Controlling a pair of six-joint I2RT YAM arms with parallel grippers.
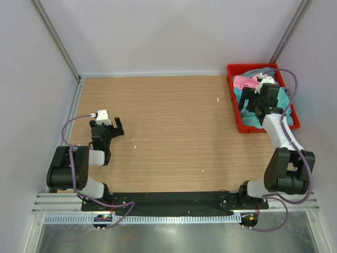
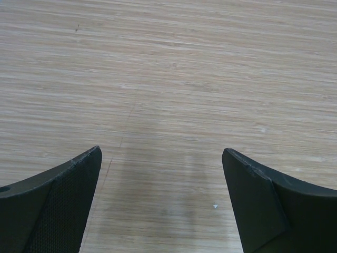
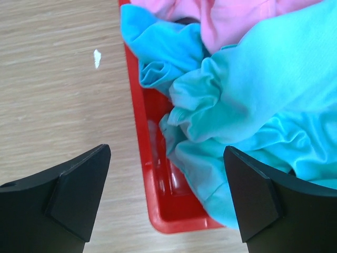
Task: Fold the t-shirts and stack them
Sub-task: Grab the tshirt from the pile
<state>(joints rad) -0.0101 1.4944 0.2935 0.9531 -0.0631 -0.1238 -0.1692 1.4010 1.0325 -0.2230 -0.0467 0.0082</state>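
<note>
The t-shirts lie crumpled in a red bin (image 1: 236, 108) at the table's right side. In the right wrist view a teal-green shirt (image 3: 253, 116) fills the near part, a turquoise-blue one (image 3: 158, 47) lies beside it and a pink one (image 3: 231, 18) behind. The pink shirt (image 1: 243, 81) and the teal-green one (image 1: 283, 100) also show in the top view. My right gripper (image 1: 249, 101) hovers open and empty over the bin's near left corner (image 3: 168, 221). My left gripper (image 1: 114, 126) is open and empty over bare wood at the left, far from the shirts.
The wooden table (image 1: 174, 132) stretches between the two arms. White walls with metal posts close the back and sides. A few small white specks (image 1: 218, 99) lie on the wood. The red bin's left wall (image 3: 138, 132) stands between the right fingers.
</note>
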